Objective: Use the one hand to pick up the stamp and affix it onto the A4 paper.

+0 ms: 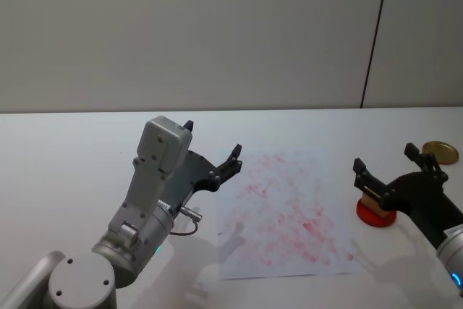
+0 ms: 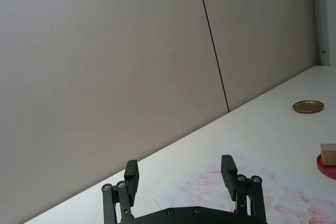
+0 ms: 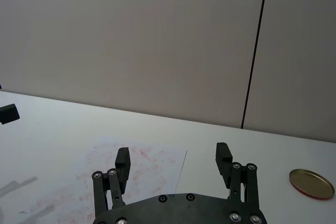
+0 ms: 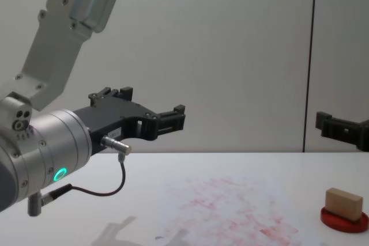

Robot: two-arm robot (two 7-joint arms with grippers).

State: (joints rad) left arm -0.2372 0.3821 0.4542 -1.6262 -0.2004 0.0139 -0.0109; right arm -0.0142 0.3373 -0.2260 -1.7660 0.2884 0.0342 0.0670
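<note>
Right gripper (image 1: 385, 161) spread above stamp (image 1: 372, 197) on ink pad (image 1: 377, 216); lower straight, pinch its sides. Left gripper (image 1: 212, 140) spread, idle beside paper (image 1: 289, 211).

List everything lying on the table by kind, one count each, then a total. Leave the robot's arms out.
wooden stamp: 1
red ink pad: 1
sheet of paper: 1
round gold lid: 1
Total: 4
</note>
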